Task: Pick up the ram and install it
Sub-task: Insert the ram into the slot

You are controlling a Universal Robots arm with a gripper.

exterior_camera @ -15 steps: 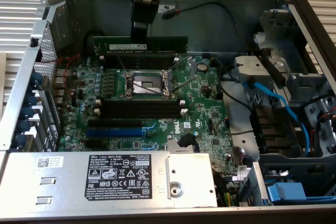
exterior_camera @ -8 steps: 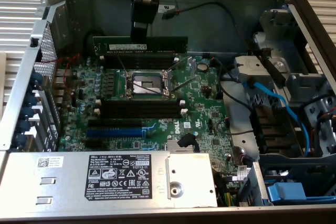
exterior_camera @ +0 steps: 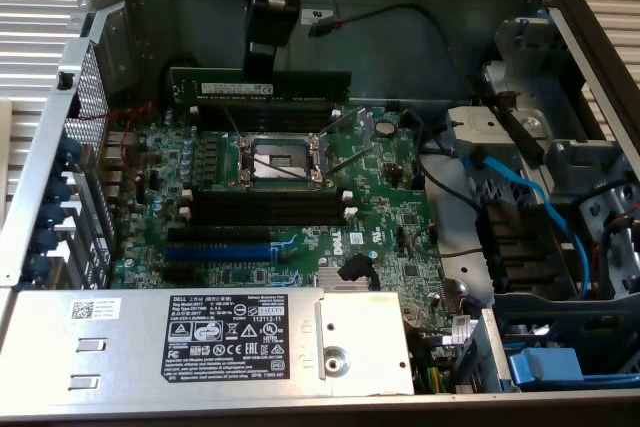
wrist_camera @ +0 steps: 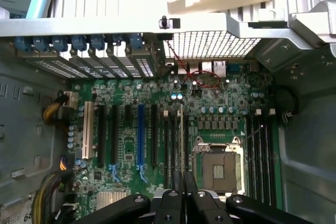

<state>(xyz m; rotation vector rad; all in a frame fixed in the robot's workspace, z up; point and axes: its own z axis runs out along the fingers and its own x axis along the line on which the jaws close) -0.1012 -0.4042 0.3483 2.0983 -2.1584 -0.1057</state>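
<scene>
The ram [exterior_camera: 310,87] is a long dark-green stick with a white label. It hangs level above the green motherboard [exterior_camera: 390,187], near the far pair of black slots [exterior_camera: 255,119] in the exterior view. My gripper [exterior_camera: 269,49] comes down from above and is shut on the ram's upper edge near its middle. In the wrist view the ram [wrist_camera: 182,135] shows edge-on as a thin line running out from between the fingers [wrist_camera: 176,184], along the black slots [wrist_camera: 170,140] beside the CPU socket [wrist_camera: 218,169]. I cannot tell whether the ram touches a slot.
The open CPU socket [exterior_camera: 285,159] lies between two pairs of black slots, the near pair [exterior_camera: 270,209] beside a blue slot [exterior_camera: 215,252]. A grey power supply [exterior_camera: 200,342] fills the front. Blue cables [exterior_camera: 520,187] and drive bays crowd the exterior view's right. Metal case walls [exterior_camera: 400,7] surround the board.
</scene>
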